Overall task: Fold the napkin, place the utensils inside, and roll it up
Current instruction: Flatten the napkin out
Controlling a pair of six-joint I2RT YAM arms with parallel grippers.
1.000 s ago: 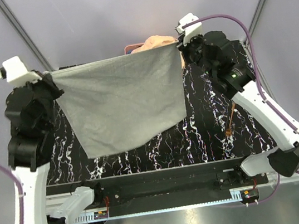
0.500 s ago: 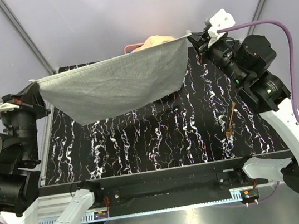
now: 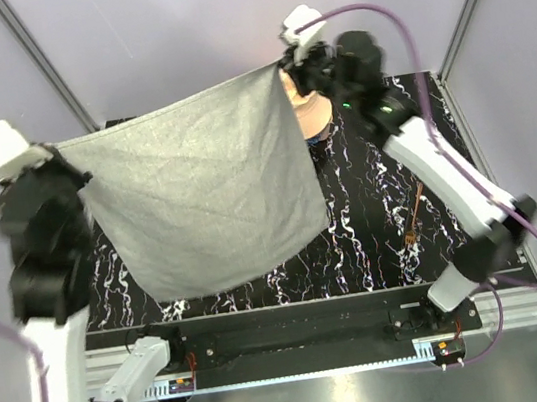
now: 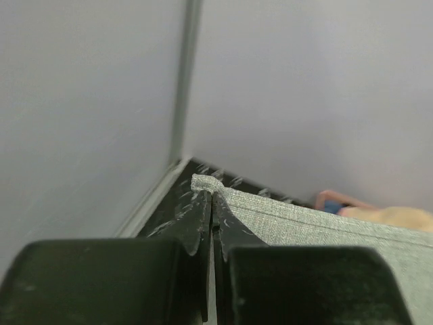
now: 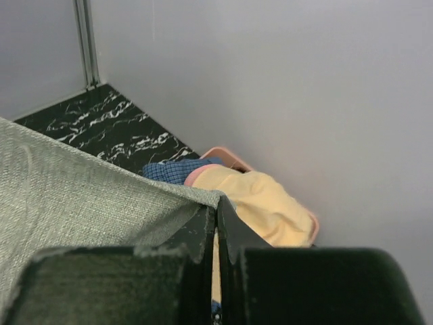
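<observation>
R arm swung in toward the far middle vs half a sec earlier, and L arm pulled in from the table's left edge, so the napkin (image 3: pixel 198 201) hung deeper than before, no longer a shallow band. Napkin was off the table (image 3: pixel 369 196), stretched in the air btw both arms. Its top edge sloped up from L to R, and its lower edge sagged over the left half of the black marbled top toward the near side. L gripper (image 4: pixel 212 203) had its fingers pressed together on the napkin's top left corner; a small tuft of cloth poked past the tips in the wrist view. R gripper (image 5: pixel 216 213) likewise pinched the top right corner, fingers tight w/ the cloth edge running off to the left. Utensils (image 3: pixel 415 214) lay on the table's right side, apart from the napkin, beside the R forearm in the top view; couldn't tell how many pcs. Peach hat (image 5: pixel 270 203) sat at the far edge touching blue checked fabric (image 5: pixel 179 169), both in a pink tray (image 5: pixel 226 152), partly hidden behind the napkin's right corner from above.
</observation>
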